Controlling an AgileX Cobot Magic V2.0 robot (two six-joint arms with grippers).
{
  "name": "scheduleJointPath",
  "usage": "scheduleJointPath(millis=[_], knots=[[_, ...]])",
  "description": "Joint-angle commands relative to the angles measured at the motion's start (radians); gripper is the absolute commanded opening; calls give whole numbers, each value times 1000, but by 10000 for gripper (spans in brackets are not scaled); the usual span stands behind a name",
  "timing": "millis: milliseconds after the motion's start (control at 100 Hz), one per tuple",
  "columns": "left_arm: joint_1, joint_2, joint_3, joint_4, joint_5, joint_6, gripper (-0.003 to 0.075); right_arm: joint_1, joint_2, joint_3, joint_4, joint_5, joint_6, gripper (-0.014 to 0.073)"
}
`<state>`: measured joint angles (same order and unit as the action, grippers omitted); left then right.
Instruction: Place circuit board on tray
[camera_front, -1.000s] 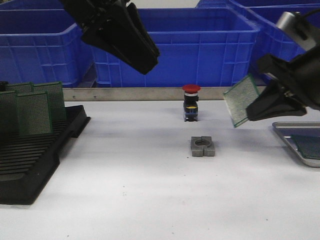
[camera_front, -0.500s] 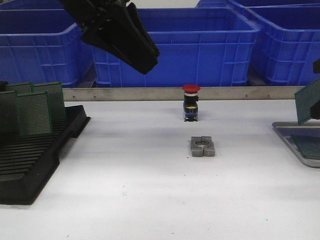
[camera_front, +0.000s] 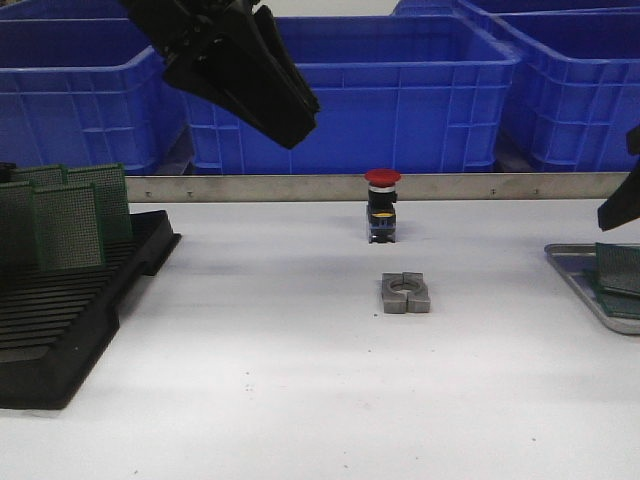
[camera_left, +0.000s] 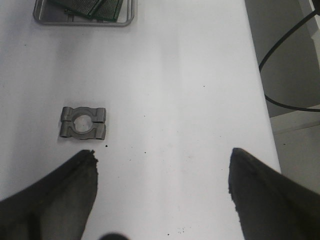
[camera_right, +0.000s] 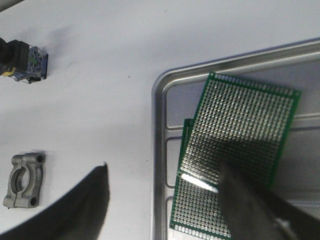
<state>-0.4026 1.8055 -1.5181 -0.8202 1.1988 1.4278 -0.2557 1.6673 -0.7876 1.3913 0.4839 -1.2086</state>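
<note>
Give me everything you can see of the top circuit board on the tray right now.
The green perforated circuit board is a rectangle with a fine grid of plated holes and a darker green edge. It lies skewed over a second green board, inside the silver-grey metal tray. A black finger of the right gripper overlaps one corner; contact is unclear.

In the front view the tray (camera_front: 578, 275) runs off the right edge, so only its left side shows, and the circuit board (camera_front: 617, 270) on it is cropped too. The right gripper (camera_front: 622, 205) is a dark sliver at that edge; whether its fingers are parted cannot be judged there. In the right wrist view one finger (camera_right: 260, 202) covers the board's lower corner and perhaps part of a second board (camera_right: 200, 210) beneath.
</note>
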Motion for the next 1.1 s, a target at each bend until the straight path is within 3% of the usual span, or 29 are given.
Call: scheduleJointPath(millis=[0,160,230,300,370,460,540,850,1090], knots=[[-9,-47,-28,-65,-1,-12,515,-8,-34,-15,12,21,-6,615],[-5,-47,-28,-60,3,-20,503,-8,-41,-15,9,22,-6,612],[6,-50,-29,-56,3,-54,440,-8,-51,-15,-2,22,-7,608],[25,-50,-39,-48,10,-99,326,-8,-63,-15,-35,22,-24,554],[46,-50,-54,-39,12,-169,177,-8,-78,-15,-59,22,-34,421],[80,-50,-78,-34,35,-244,-22,-8,-100,-15,-78,42,-34,163],[113,-50,-99,-34,65,-263,-20,-6,-124,-15,-100,63,-37,-76],[251,-71,-133,-21,67,-402,-20,49,-248,-15,-112,42,-48,-60],[324,-168,-133,107,-9,-546,-20,197,-382,41,-118,-153,-48,-60]])
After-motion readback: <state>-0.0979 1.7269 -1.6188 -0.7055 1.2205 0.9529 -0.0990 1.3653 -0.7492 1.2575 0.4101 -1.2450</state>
